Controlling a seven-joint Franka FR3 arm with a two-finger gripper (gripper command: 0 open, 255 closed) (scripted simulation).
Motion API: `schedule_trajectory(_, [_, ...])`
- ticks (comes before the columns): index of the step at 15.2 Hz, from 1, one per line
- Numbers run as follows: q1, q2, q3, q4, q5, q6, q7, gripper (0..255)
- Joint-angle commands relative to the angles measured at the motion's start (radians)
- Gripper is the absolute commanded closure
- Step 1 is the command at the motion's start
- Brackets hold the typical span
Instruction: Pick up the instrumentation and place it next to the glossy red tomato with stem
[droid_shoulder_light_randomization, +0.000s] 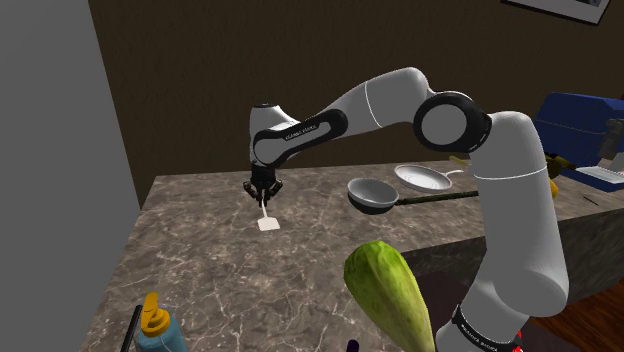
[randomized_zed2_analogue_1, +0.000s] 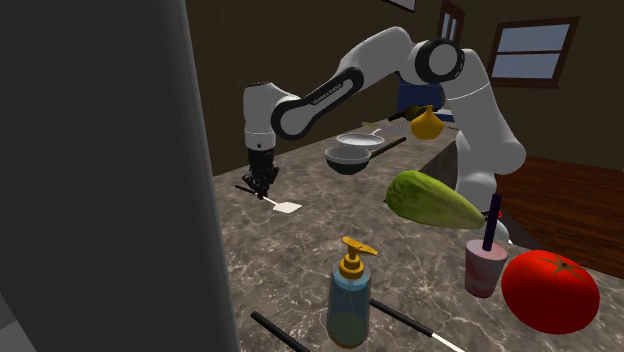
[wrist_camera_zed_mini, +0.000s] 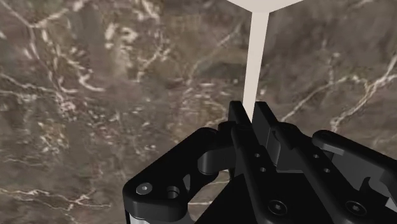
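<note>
A brown marbled counter (droid_shoulder_light_randomization: 200, 270) runs across the scene, and a white arm (droid_shoulder_light_randomization: 510, 200) reaches over it towards the shoulder view's left. A tall grey panel (randomized_zed2_analogue_1: 100, 170) stands along the counter's edge. The black end effector (wrist_camera_zed_mini: 251, 108) points straight down with its fingers closed tight on the thin handle of a white spatula-like tool (wrist_camera_zed_mini: 257, 57), which is the instrumentation. The tool's flat square head (droid_shoulder_light_randomization: 267, 224) sits at counter level, and whether it touches the surface cannot be told. The grasp looks made, so the step in hand is judged to be the lift. The next move calls for raising the tool clear and carrying it to the glossy red tomato (randomized_zed2_analogue_1: 548, 290), which lies well apart at the second exterior view's lower right. Along that route lie a long green vegetable (randomized_zed2_analogue_1: 435, 200), a soap dispenser bottle (randomized_zed2_analogue_1: 350, 295) and a pink cup (randomized_zed2_analogue_1: 484, 265) with a dark straw just beside the tomato. The tool probably needs height to pass over them, and the cup crowds one side of the landing spot. A dark bowl-shaped pan (randomized_zed2_analogue_1: 348, 160) and a pale shallow pan (randomized_zed2_analogue_1: 358, 141) sit further back, out of the way.
</note>
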Motion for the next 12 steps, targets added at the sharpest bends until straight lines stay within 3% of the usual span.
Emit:
schedule_trajectory(1, [0.000,0.000,0.000,0.000,0.000,0.000,0.000,255])
schedule_trajectory(6, [0.000,0.000,0.000,0.000,0.000,0.000,0.000,255])
schedule_trajectory(12, [-0.001,-0.032,0.004,0.034,0.007,-0.065,-0.007,255])
